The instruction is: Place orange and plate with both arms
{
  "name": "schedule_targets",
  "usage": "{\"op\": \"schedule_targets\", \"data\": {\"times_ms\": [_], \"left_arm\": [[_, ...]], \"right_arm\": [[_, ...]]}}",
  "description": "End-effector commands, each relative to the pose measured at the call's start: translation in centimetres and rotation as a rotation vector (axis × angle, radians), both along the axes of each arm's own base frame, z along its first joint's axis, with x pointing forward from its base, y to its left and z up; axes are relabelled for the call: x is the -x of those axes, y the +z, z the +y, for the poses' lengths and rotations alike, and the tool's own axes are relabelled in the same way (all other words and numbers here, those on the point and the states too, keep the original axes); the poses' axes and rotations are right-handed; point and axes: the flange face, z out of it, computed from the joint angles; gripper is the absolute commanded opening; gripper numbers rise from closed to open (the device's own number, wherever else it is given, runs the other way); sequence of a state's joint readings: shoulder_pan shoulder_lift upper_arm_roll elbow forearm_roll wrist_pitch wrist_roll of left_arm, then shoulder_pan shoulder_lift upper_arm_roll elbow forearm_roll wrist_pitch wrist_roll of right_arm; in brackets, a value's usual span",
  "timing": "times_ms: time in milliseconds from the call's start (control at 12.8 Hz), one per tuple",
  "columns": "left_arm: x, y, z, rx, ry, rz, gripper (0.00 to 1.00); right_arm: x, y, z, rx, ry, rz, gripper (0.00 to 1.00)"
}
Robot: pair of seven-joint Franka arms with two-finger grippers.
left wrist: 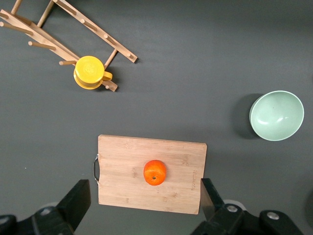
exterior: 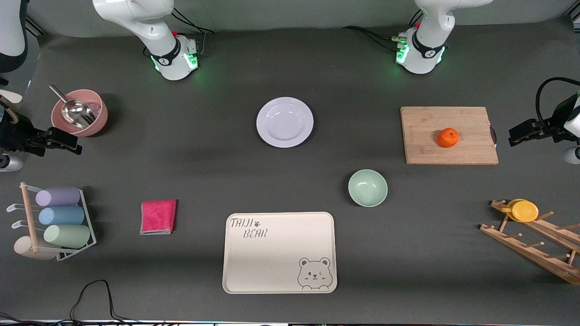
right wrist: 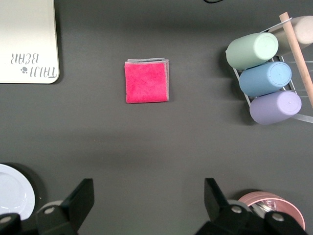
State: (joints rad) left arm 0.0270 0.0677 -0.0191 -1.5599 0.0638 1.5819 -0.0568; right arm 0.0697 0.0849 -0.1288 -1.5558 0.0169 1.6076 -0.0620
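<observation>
End effectors (left wrist: 145, 208) (right wrist: 146, 208) raised, fingers spread.

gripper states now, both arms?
Left gripper: open, empty, over the cutting board.
Right gripper: open, empty, over bare table.

The orange (exterior: 447, 137) lies on the cutting board (exterior: 426, 145), the plate (exterior: 284, 122) mid-table, the bowl (exterior: 367, 188) nearer the camera between them.

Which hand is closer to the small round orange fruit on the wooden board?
Left. The left hand, open, is up off the table beside the wooden cutting board's handle end, where the small round orange fruit lies. The right hand, open, is up by the pink bowl.
</observation>
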Motion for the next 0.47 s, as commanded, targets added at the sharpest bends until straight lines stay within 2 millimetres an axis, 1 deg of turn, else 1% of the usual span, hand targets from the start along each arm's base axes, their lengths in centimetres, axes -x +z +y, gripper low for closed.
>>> {"op": "schedule_targets", "data": {"times_ms": [0, 78, 234, 389], "left_arm": [[-0.07, 0.57, 0.04, 0.002, -0.009, 0.012, 1.0], [-0.05, 0.56, 0.28, 0.003, -0.001, 0.013, 1.0], [-0.05, 0.56, 0.11, 0.002, 0.013, 0.012, 1.0], [-0.1, 0.47, -0.42, 0.002, 0.006, 0.013, 1.0]], "right_arm": [[0.17, 0.11, 0.26, 0.023, -0.017, 0.009, 1.0], [0.17, 0.11, 0.17, 0.023, -0.018, 0.009, 1.0], [0.17, 0.11, 0.26, 0.023, -0.017, 0.009, 1.0], [0.17, 0.11, 0.26, 0.023, -0.017, 0.009, 1.0]]}}
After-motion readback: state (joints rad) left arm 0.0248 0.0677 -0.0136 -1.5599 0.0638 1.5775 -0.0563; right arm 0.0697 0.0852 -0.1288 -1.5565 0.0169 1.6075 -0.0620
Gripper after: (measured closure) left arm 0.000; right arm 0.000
